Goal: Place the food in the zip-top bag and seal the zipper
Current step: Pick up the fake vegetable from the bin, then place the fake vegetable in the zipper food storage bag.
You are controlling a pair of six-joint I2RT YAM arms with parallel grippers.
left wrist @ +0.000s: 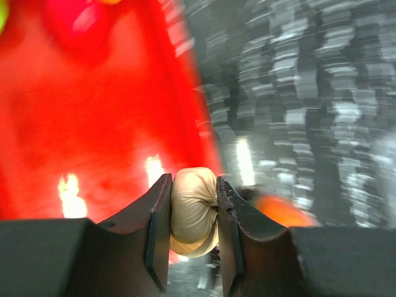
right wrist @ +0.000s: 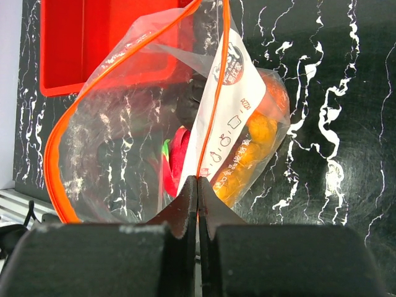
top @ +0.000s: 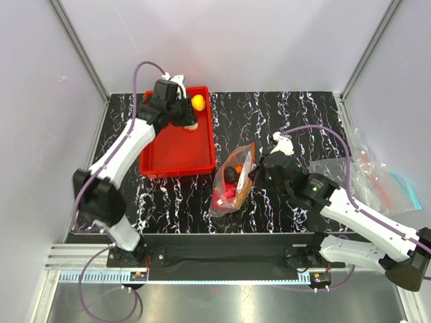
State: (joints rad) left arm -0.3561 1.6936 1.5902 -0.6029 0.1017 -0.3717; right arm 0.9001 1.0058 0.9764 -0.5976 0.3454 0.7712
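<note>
A: Where was the zip-top bag (top: 229, 192)?

B: On the tabletop (top: 296, 114) just beside the red tray (top: 175, 158), mouth gaping, with dark, red and orange food (right wrist: 257, 133) inside. The right gripper (right wrist: 198, 185) was clamped tight on its zipper (right wrist: 213, 111).

A: And the left gripper (left wrist: 193, 178)?

B: Over the tray's far end, narrowed onto a beige piece (left wrist: 193, 213). A yellow piece (top: 198, 102) lay close by.

The left wrist view is motion-smeared: the red tray (left wrist: 93, 124) and the desk (left wrist: 309, 93) run into streaks. What the beige piece (left wrist: 193, 204) between the left fingers (left wrist: 241, 241) is cannot be told; an orange piece (left wrist: 281, 211) is half hidden behind one. On the zip-top bag (right wrist: 117, 130), the white label (right wrist: 229, 117) masks part of the food (right wrist: 258, 133).
</note>
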